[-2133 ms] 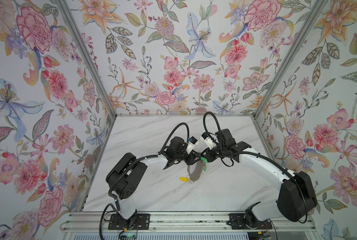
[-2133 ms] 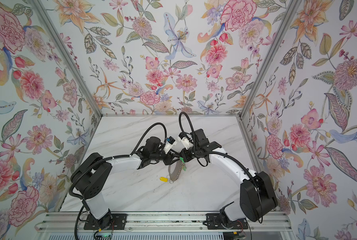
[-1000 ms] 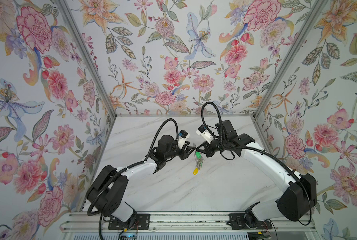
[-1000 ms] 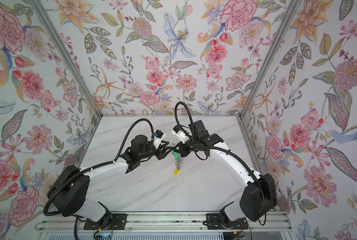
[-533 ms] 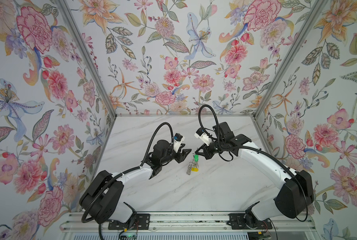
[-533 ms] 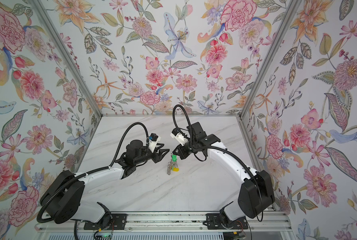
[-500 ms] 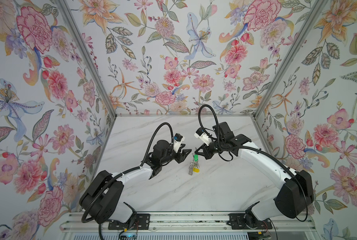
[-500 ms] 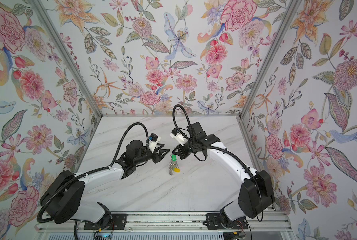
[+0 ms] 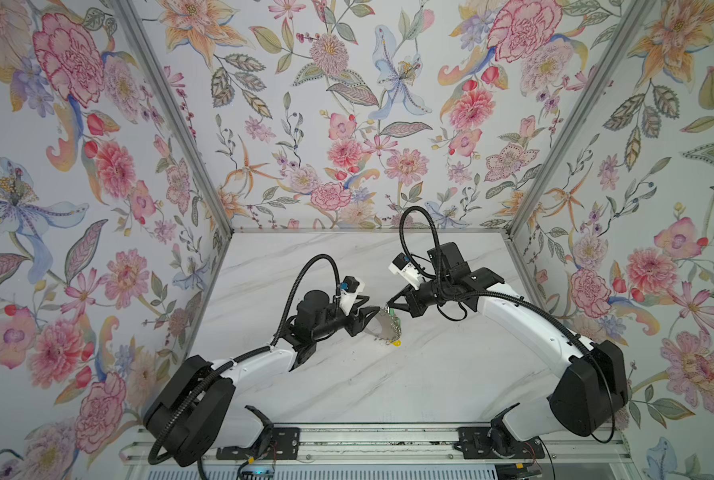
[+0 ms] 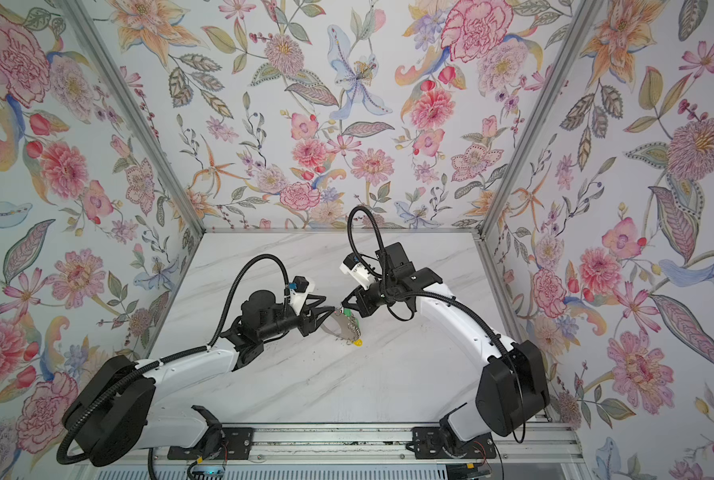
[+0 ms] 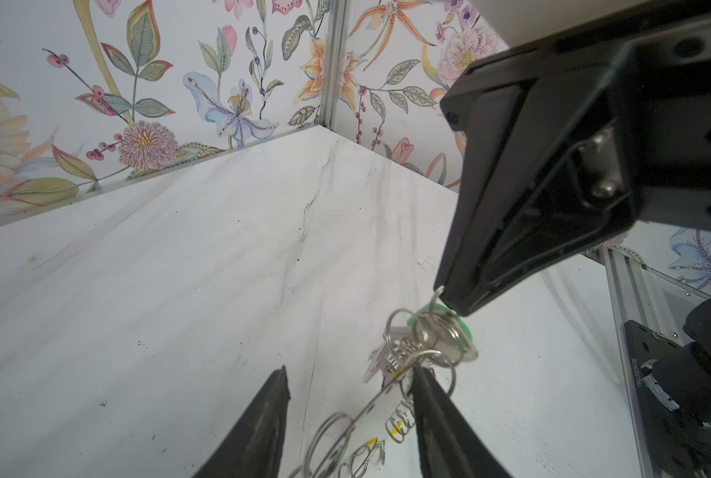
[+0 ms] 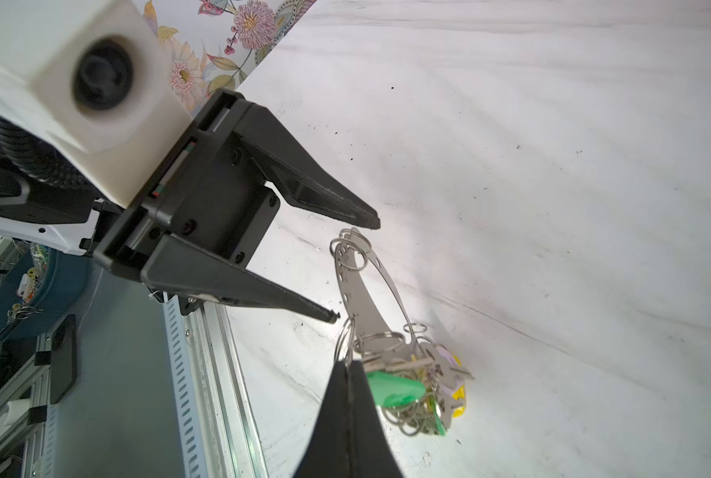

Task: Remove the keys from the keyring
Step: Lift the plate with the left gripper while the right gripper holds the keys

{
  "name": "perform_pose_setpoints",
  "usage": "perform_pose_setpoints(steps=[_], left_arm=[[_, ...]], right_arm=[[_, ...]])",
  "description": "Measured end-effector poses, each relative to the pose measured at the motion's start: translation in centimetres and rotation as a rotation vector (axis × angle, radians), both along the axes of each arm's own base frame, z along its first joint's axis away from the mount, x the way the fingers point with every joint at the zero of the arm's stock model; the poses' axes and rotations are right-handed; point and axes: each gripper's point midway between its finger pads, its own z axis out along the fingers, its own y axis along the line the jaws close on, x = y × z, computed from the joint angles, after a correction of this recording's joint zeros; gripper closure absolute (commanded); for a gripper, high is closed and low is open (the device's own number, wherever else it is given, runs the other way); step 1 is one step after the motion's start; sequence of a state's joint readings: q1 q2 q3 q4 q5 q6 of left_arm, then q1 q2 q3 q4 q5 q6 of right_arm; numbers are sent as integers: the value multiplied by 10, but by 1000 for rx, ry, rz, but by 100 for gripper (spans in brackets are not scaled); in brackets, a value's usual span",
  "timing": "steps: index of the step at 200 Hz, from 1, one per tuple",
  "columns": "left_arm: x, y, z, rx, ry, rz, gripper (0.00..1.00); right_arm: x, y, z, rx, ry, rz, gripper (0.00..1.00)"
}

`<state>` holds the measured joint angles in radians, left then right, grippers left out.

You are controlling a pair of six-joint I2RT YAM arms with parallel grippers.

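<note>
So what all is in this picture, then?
table: one, white marble, floor of the booth
walls: three, floral, around the table
rail: one, silver, front edge
keyring: one, grey metal crescent with wire rings, mid-table between the grippers
keys: bunched, count unclear, silver with green and yellow tags, at one end of the keyring
arms: two, white and black, mounted on the rail
left gripper: one, black, open, jaws either side of the keyring
right gripper: one, black, shut on a keyring ring
</note>
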<state>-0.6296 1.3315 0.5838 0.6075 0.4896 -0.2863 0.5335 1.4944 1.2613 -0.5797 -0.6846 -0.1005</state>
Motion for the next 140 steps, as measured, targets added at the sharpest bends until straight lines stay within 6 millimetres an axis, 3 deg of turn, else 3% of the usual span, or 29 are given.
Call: perform_pose_setpoints(steps=[55, 140], left_arm=[[-21, 5, 16, -16, -92, 3, 51], [-18, -8, -6, 53, -75, -26, 49]], right_arm=[[-3, 4, -3, 17, 33, 24, 100], [-8, 12, 5, 55, 53, 57, 100]])
